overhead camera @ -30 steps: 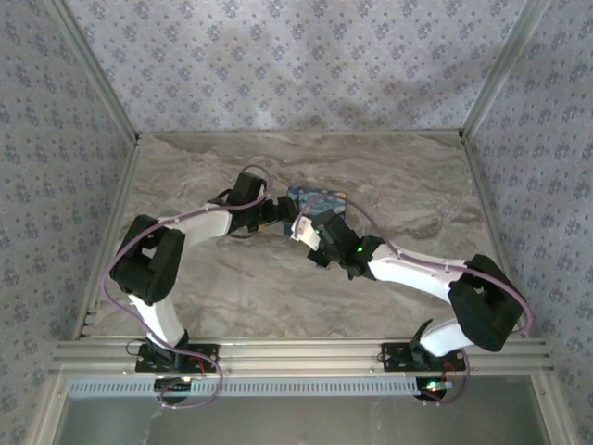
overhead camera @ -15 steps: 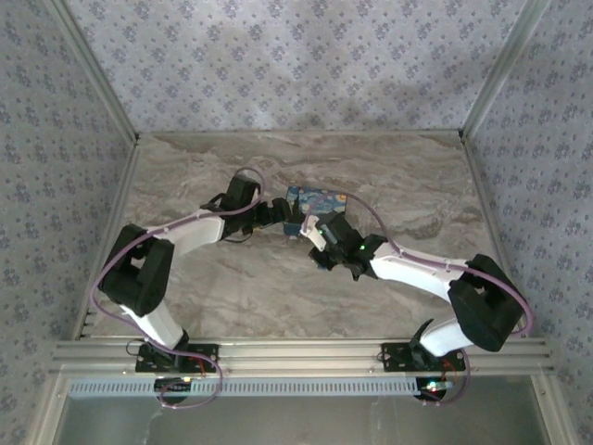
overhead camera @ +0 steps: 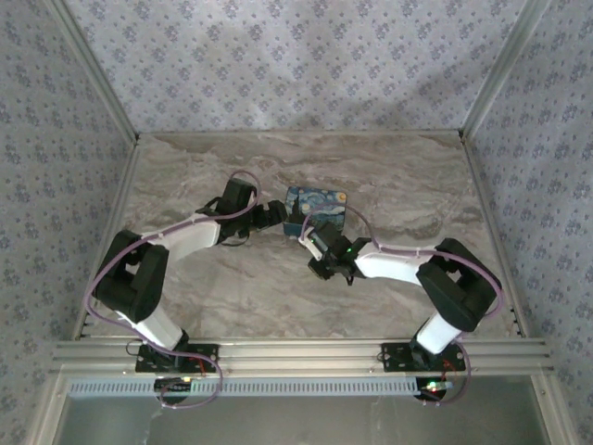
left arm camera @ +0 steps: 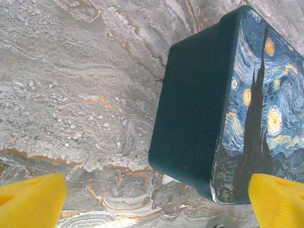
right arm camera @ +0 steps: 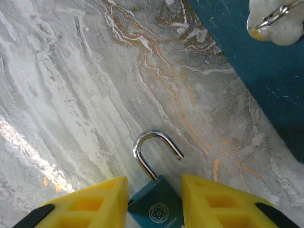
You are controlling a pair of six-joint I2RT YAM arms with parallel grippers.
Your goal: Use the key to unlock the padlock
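- Marble-look surface (overhead camera: 204, 278) w/ flowery papered walls (overhead camera: 296, 65) round three sides. A box (overhead camera: 317, 204) w/ a starry-night print sits mid-surface, and both arms reach in towards it.
- Right end effector (right arm camera: 154, 184): yellow fingers (right arm camera: 85, 204) are drawn in on the teal body of the padlock (right arm camera: 159, 209), pinching it from both sides as far as I can tell. The padlock lies on the marble near the box, w/ a strip of bare marble between them.
- Shackle (right arm camera: 151, 152) looks swung out, one leg free of the body, so I'd judge the lock is open or v. nearly.
- Left end effector (left arm camera: 154, 202): spread wide w/ nothing in it, hanging just off the dark side of the box.
- Risks: the pinch is on a smooth body, so the padlock could pivot or slip if the arm lifts or twists fast. The loose shackle could swing and catch the box edge. Left fingers flank the box corner, so a push fwd would shove the box, poss. into the right arm's work.
- Pale fob (right arm camera: 273, 21) w/ a metal ring (right arm camera: 270, 18) sits against the teal of the box. Can't tell if the key hangs from it. If it does, it's apart from the lock and would need fetching.
- Views: right wrist cam gives the shackle state and the fob, both too small to read from overhead. Left wrist cam gives the painted lid & dark wall close up. Overhead cam adds how near the two arms are, almost nose to nose by the box, so a collision is the thing to watch.
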